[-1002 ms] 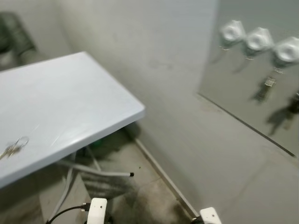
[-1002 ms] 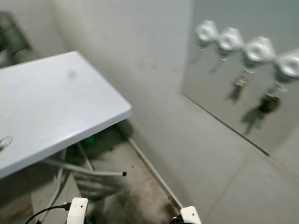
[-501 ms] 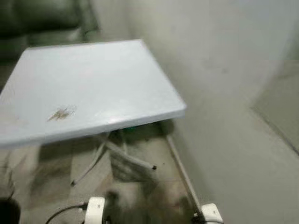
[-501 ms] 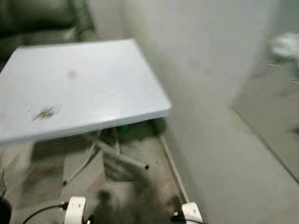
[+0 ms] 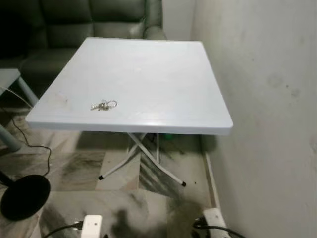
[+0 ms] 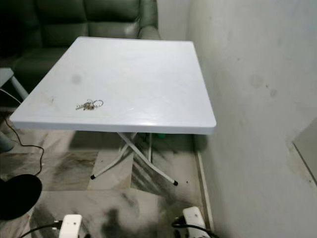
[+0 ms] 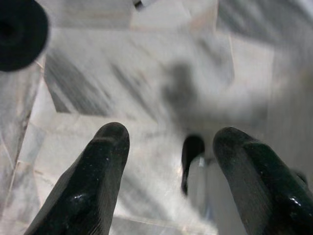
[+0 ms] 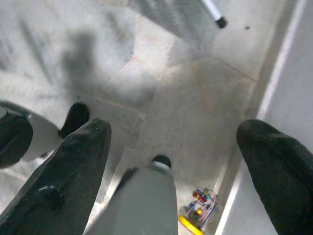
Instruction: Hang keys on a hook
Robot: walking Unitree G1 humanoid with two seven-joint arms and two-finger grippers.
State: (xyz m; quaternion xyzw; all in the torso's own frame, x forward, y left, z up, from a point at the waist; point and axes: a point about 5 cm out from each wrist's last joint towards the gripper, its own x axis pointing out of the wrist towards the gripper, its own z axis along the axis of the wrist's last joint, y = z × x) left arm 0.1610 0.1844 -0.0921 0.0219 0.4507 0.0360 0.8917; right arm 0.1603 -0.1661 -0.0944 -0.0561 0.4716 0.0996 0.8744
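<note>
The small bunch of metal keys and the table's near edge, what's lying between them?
Nothing: in the left eye view, only bare white tabletop separates the bunch of metal keys from the near edge.

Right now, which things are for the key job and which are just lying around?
For the job:
keys on the white table
left tool and right tool, both open, pointing at the floor

Just lying about:
green sofa
black round base
colourful toy

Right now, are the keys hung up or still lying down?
Lying down: the keys rest flat on the table, near its front edge.
</note>
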